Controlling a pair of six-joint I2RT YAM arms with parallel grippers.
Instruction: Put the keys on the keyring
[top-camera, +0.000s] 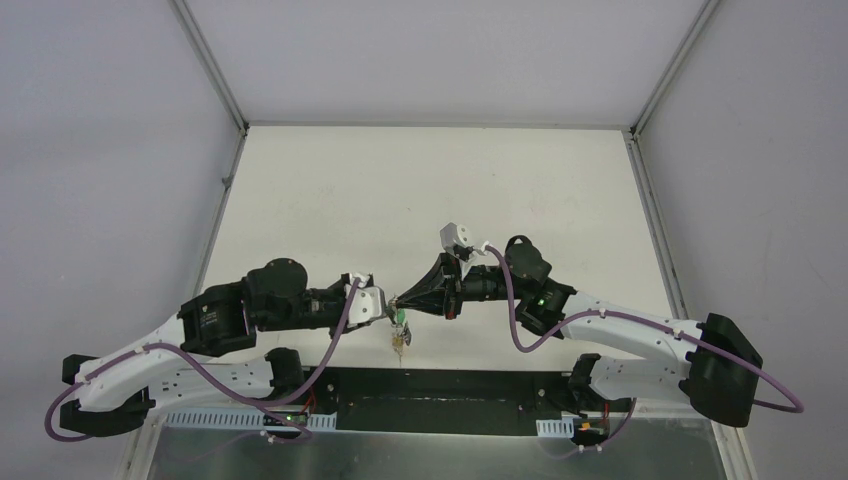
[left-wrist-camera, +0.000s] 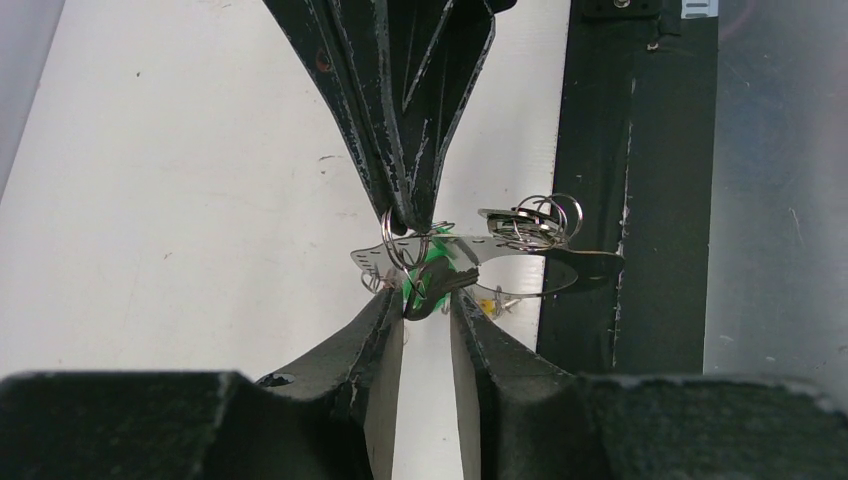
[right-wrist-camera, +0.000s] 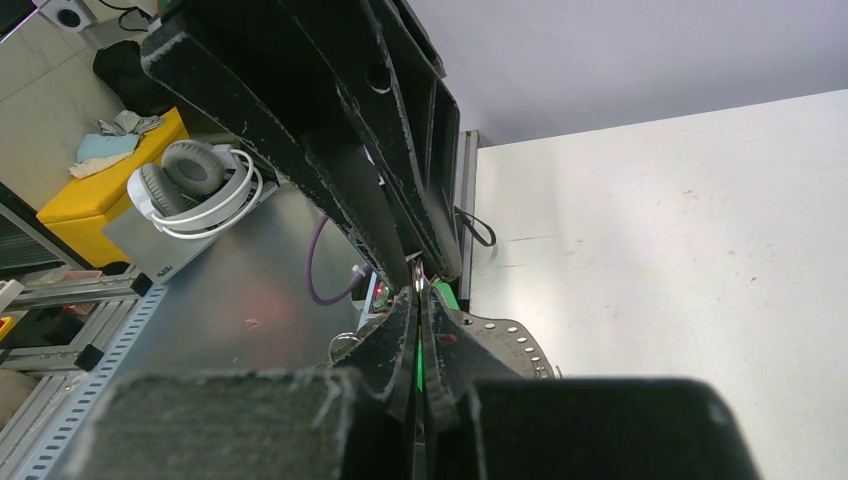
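Grippers tip to tip above the table's near edge. Left gripper slightly parted, loosely flanking green-capped key, its metal lying crosswise to the fingers. Right gripper pinched shut directly opposite, at keyring hanging between.

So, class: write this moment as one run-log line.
left gripper: open, fingers either side of green-capped key | right gripper: shut on keyring | keyring: hanging clear of table

A robotics lab. Its white bench is walled by grey screens; headphones lie near aluminium rails
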